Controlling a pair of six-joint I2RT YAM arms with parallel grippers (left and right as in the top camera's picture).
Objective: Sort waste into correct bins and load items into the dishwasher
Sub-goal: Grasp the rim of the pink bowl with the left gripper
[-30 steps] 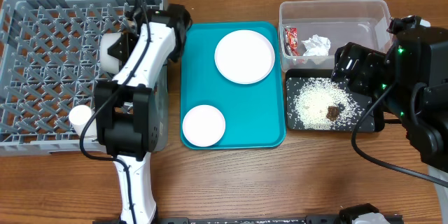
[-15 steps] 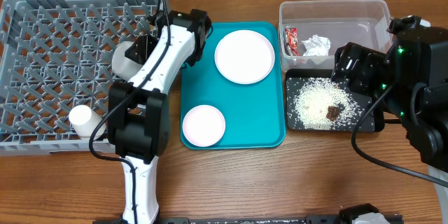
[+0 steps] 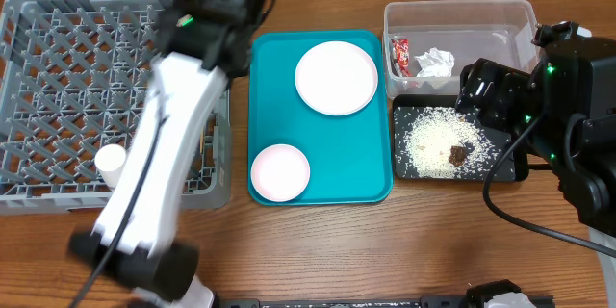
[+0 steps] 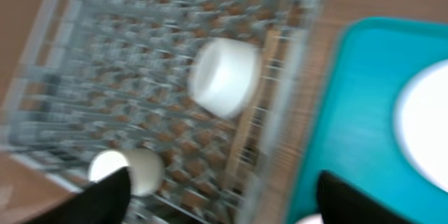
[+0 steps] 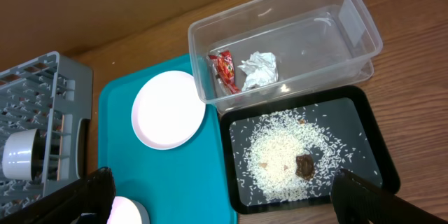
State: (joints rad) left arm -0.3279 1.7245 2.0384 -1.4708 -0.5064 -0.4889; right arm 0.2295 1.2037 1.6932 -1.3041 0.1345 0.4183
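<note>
Now your pale bowl (image 4: 224, 77) lies tipped on its side on the dish rack (image 4: 91, 63) lattice, straight ahead of the left gripper (image 4: 220, 182), whose fingers stand spread wide with nothing between them; I judge it parked there as loaded. The small cup (image 4: 129, 171) sits by one fingertip, and the chopsticks (image 4: 245, 136) run along the rack wall. The plate (image 5: 168, 108) and the half-cropped second bowl wait on the teal tray (image 5: 112, 126), not yet loaded. Below the right gripper (image 5: 222, 182), also spread and empty, the wrapper (image 5: 225, 70) and tissue (image 5: 257, 68) share the clear tub (image 5: 350, 14), while the rice (image 5: 280, 161) and brown lump (image 5: 304, 166) lie in the black tray (image 5: 364, 126). Blur smears the left wrist view, and overhead the arm hides the bowl.
</note>
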